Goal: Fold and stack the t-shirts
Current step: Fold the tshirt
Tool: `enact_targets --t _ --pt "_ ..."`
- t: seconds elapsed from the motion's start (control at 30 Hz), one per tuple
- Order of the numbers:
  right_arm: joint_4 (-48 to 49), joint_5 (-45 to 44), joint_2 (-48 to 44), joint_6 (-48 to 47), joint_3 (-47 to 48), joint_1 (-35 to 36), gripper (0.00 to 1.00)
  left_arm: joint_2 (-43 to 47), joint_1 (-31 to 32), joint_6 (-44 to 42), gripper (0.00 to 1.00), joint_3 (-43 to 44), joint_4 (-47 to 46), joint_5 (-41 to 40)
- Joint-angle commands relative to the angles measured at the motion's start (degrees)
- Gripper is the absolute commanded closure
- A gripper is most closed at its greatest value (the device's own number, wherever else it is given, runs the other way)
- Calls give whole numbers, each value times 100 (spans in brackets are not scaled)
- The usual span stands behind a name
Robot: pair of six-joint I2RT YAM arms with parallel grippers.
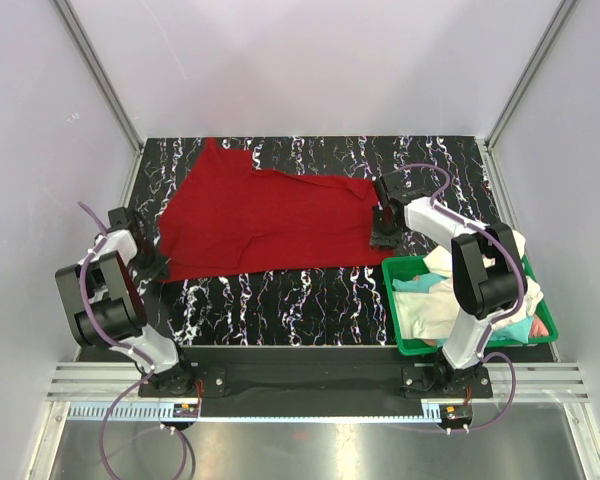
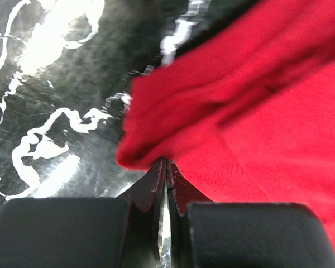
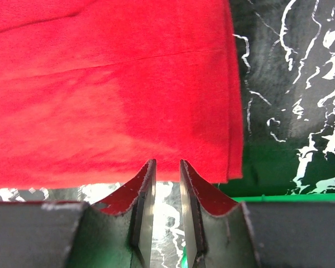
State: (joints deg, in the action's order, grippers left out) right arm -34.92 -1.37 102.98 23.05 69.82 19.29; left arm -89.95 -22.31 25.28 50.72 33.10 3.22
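Observation:
The large deep red t-shirt (image 1: 270, 220) lies spread across the black marbled table (image 1: 290, 295). My left gripper (image 1: 158, 268) is at its near left corner; in the left wrist view the jaws (image 2: 167, 162) are shut at the edge of a bunched fold of the red cloth (image 2: 257, 111). My right gripper (image 1: 383, 238) is at the shirt's near right corner. In the right wrist view it (image 3: 167, 162) stands narrowly open just short of the red hem (image 3: 111, 84), with nothing between its jaws. Cream-white (image 1: 435, 305), teal (image 1: 415, 283) and pinkish (image 1: 540, 325) shirts lie crumpled in the bin.
The green plastic bin (image 1: 395, 300) stands at the near right, close beside the right gripper; its rim shows in the right wrist view (image 3: 290, 196). White walls enclose the table on three sides.

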Motion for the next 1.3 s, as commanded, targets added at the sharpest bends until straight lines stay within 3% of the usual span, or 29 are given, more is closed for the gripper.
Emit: enact_targets --t 0.0,0.2,0.37,0.43,0.6,0.77,0.83,1.1,1.2,1.27 --pt "38 -312 239 129 -12 -57 70 -400 -168 188 94 -80 3 -453" --pt "-191 -487 469 296 -231 -83 70 -401 -485 215 97 -36 205 -709" --pt "-506 -452 48 524 -443 -83 70 293 -494 249 96 -202 451 -683" --pt "-708 -338 -146 578 -373 -83 70 617 -485 267 91 -212 583 -604" --pt "-798 -522 -375 587 354 -83 67 1112 -31 337 60 516 1066 -717" --pt "-736 -672 28 876 1445 -83 51 550 367 224 52 1544 628 -376" --pt "-561 -541 257 1061 1850 -101 41 51 516 48 52 2238 487 107" --pt "-288 13 1258 2256 3027 -347 36 -1717 719 -32 52 4234 -496 1259" --pt "-95 258 1593 2555 3195 -452 36 -2332 728 38 53 4639 -1672 2144" --pt "-59 373 1742 2573 3292 -496 42 -2824 736 91 56 4867 -2296 2296"
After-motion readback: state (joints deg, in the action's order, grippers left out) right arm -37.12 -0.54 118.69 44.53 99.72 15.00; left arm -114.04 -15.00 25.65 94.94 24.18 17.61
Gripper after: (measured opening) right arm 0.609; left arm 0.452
